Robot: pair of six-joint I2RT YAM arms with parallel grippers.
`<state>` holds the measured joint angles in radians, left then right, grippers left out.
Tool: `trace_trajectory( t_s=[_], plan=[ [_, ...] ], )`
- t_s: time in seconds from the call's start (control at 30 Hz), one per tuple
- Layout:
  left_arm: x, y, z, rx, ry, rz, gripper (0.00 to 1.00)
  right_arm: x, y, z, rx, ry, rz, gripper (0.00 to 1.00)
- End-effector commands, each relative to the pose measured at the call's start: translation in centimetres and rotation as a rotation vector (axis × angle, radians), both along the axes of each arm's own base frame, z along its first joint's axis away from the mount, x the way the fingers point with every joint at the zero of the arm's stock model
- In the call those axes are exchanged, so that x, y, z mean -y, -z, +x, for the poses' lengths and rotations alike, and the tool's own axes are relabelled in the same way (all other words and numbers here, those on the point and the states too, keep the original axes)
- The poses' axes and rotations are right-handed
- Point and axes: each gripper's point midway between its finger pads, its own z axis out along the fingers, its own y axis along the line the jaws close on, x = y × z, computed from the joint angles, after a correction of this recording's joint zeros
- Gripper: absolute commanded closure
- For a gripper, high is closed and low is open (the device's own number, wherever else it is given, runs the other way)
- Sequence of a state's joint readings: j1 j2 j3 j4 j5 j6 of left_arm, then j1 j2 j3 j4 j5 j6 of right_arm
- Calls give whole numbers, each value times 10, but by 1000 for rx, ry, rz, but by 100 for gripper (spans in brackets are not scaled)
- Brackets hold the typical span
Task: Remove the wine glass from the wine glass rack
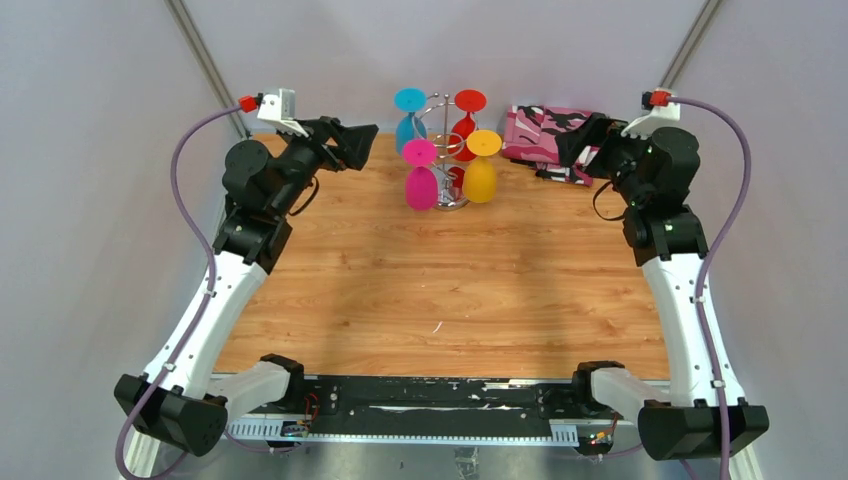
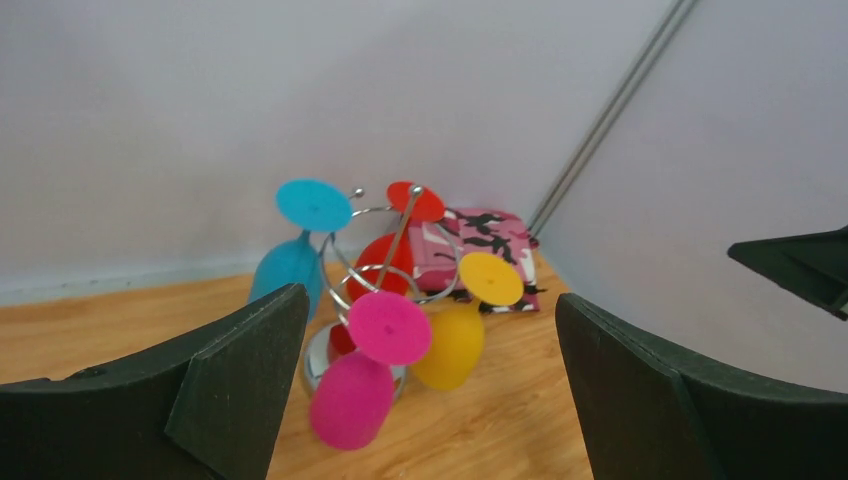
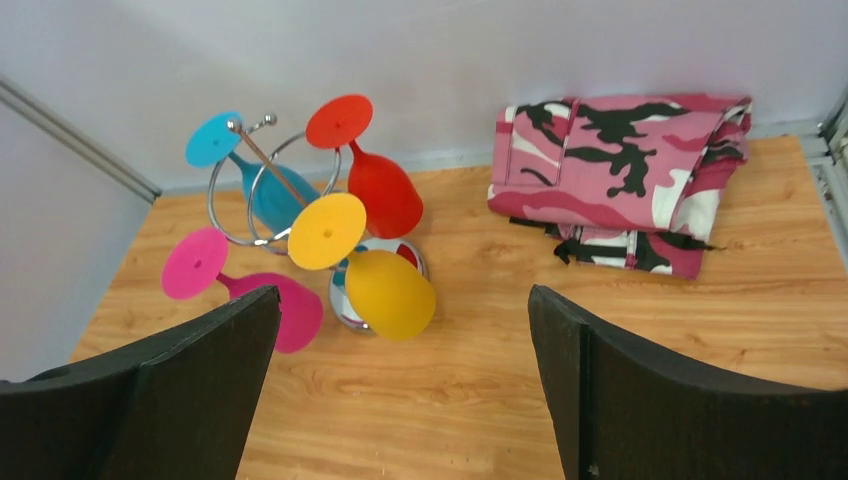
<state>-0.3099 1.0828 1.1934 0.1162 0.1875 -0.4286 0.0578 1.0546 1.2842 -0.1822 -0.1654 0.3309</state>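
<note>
Chrome wine glass rack (image 1: 440, 150) at upper centre of the top view, pink wine glass (image 1: 420, 180) hanging inverted at its lower left. Left gripper (image 1: 362, 140) spread wide, empty, left of the rack; right gripper (image 1: 592, 138) likewise, by camouflage cloth (image 1: 535, 130) at upper right. Likely trouble: foot snagged on its hook by a steep pull, tipping the rack or knocking the yellow glass (image 1: 481, 178).

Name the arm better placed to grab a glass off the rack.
Left. The left gripper, open, sits nearer the wine glass rack, facing the pink wine glass; the right gripper, open, hangs farther off by the camouflage cloth.
</note>
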Motion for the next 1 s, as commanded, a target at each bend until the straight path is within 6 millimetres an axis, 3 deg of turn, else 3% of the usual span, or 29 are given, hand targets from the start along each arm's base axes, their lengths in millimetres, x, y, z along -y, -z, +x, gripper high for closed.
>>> trace_trajectory(
  t_s=[0.0,0.07,0.2,0.33,0.5,0.57,0.73,0.8,0.9,0.97],
  plan=[
    [-21,9,3,-16,-117,64,0,-10,20,-7,-116,-82,-38,0],
    [-29,20,7,-59,-164,108,0,-8,39,-7,-182,-68,-36,0],
    [-47,40,16,-118,-271,158,0,-4,53,-1,-154,-36,-22,1],
    [-43,47,20,-105,-255,142,0,-13,60,18,-157,-82,-12,1],
    [-25,45,18,-89,-160,100,0,-22,47,59,-196,-124,-9,1],
    [-21,49,16,-106,-136,93,0,-26,30,69,-167,-145,-39,1],
    [-21,55,7,-133,-118,112,0,-19,31,57,-98,-101,-135,1],
    [-31,61,6,-173,-177,98,0,-15,34,47,-84,-78,-127,0],
    [-42,71,2,-212,-229,52,0,-5,56,40,-193,-26,-129,0],
    [-35,79,2,-250,-200,36,0,-4,70,38,-256,-32,-138,0]
  ],
)
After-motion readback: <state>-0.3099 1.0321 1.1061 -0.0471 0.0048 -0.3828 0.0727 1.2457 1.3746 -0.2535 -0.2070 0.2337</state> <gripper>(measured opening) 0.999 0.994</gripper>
